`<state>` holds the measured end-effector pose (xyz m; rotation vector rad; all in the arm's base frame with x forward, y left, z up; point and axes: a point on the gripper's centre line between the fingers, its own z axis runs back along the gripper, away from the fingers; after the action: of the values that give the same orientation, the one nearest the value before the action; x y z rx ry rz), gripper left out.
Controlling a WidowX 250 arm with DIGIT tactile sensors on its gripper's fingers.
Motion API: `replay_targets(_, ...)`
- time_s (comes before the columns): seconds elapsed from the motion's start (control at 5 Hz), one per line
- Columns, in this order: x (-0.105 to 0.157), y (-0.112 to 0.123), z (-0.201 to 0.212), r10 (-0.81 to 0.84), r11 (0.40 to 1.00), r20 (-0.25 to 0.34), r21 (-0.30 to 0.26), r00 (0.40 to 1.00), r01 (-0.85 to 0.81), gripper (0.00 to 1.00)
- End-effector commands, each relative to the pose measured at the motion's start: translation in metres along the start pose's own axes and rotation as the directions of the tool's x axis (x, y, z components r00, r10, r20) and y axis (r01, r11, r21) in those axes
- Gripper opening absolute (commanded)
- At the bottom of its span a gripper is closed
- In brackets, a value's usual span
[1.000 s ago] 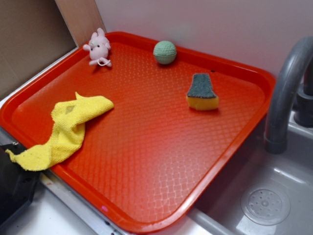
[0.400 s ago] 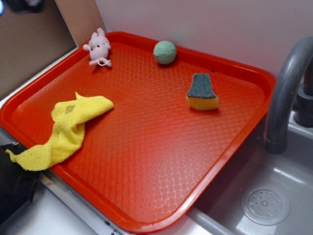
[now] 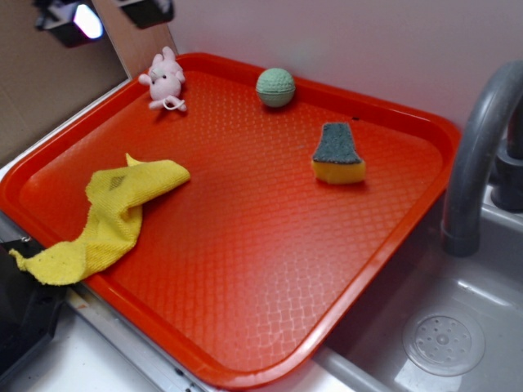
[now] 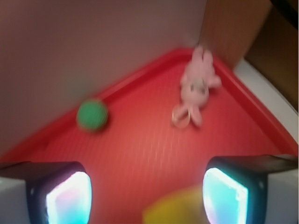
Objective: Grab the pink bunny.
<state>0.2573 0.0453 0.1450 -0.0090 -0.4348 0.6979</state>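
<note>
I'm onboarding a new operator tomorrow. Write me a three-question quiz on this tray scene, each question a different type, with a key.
1. True or false: the gripper is closed on the pink bunny.
2. Which item lies nearest the bunny along the tray's far edge? A) sponge B) green ball C) yellow cloth
3. Fill in: one end of the yellow cloth hangs over the tray's ____ rim.

Key: 1. False; its fingers are spread, with the bunny apart from them. 2. B. 3. Left, as the exterior view shows it.

Exterior high, angled over whole tray (image 3: 245, 371); wrist nearer, toward its far corner.
</note>
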Motion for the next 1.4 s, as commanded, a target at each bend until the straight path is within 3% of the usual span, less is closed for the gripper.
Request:
replay_targets(0.0, 0.057, 0.007, -0.041, -0.002, 0.998, 0.137, 0.058, 0.991, -0.006, 1.0)
replay_targets(0.6, 0.064, 0.051, -0.093, -0.094, 0.973, 0.158, 0.223, 0.983, 0.057, 1.0)
replay_targets(1.0, 0.051, 0.064, -0.126, -0.139, 0.963, 0.073, 0.242, 0.988, 0.117, 1.0)
replay_targets(1.2, 0.05, 0.063, -0.127, -0.131, 0.966, 0.05, 0.23, 0.99, 0.116, 0.69)
